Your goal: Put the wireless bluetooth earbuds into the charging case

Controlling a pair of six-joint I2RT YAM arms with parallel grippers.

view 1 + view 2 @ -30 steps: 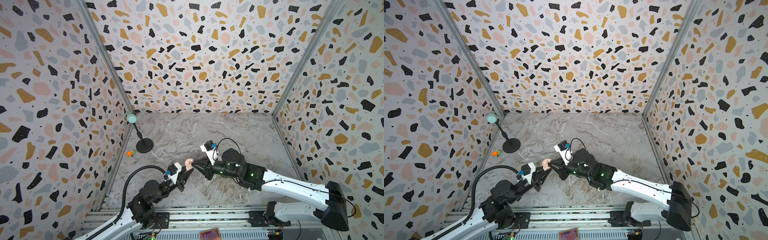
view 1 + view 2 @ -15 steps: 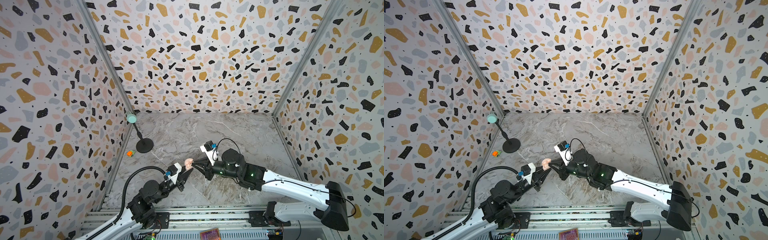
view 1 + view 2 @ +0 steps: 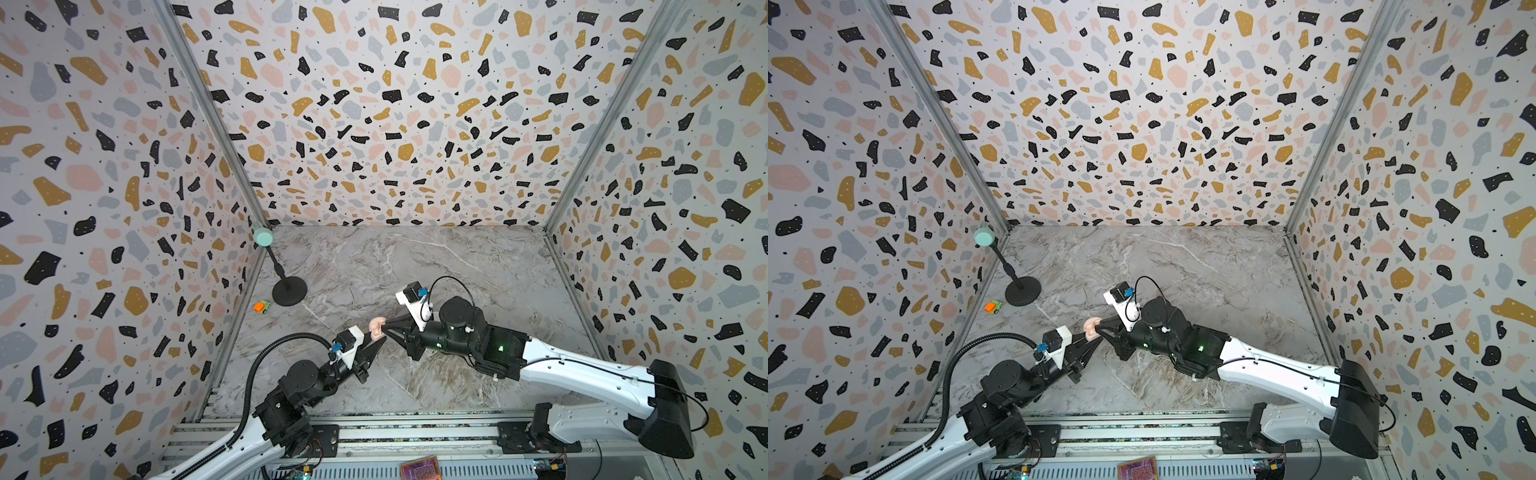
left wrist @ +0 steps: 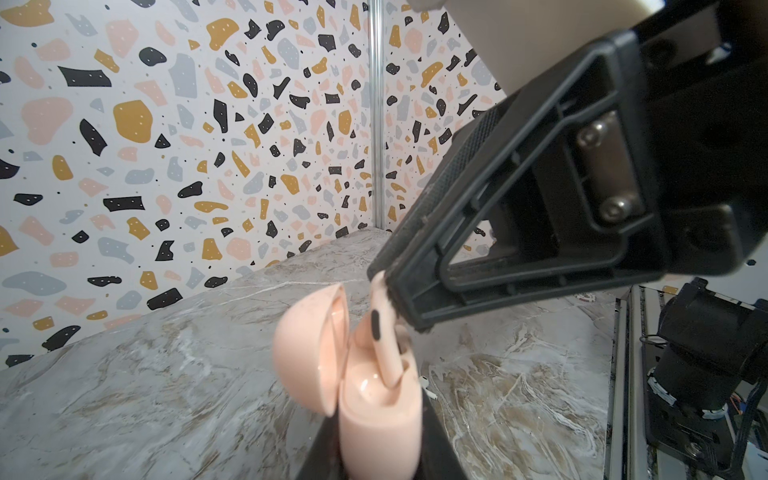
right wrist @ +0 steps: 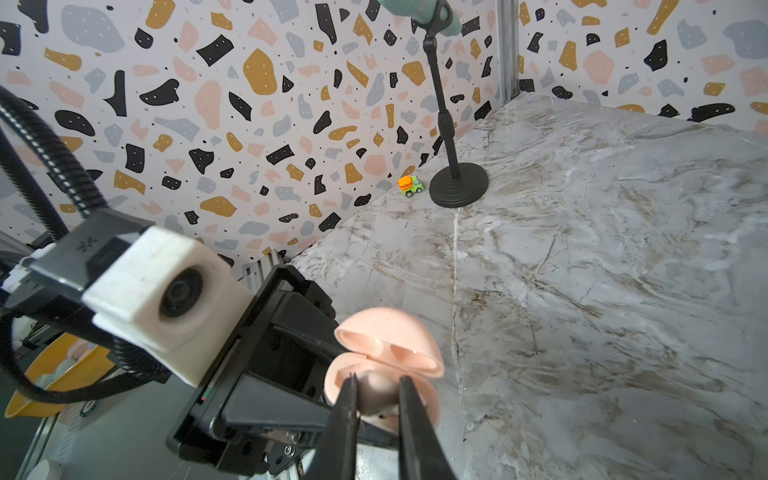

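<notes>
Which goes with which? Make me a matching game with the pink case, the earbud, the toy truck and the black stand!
Things
1. peach-pink rounded plastic charging case
2. small peach-pink plastic earbud
3. tiny orange-and-green toy truck
4. black metal stand with mint-green top

States
A. parked beside the stand's round base
B. upright near the back corner
C. lid hinged open
D. stem dipping into the open case

Pairs: 1-C, 2-D, 3-A, 4-B
</notes>
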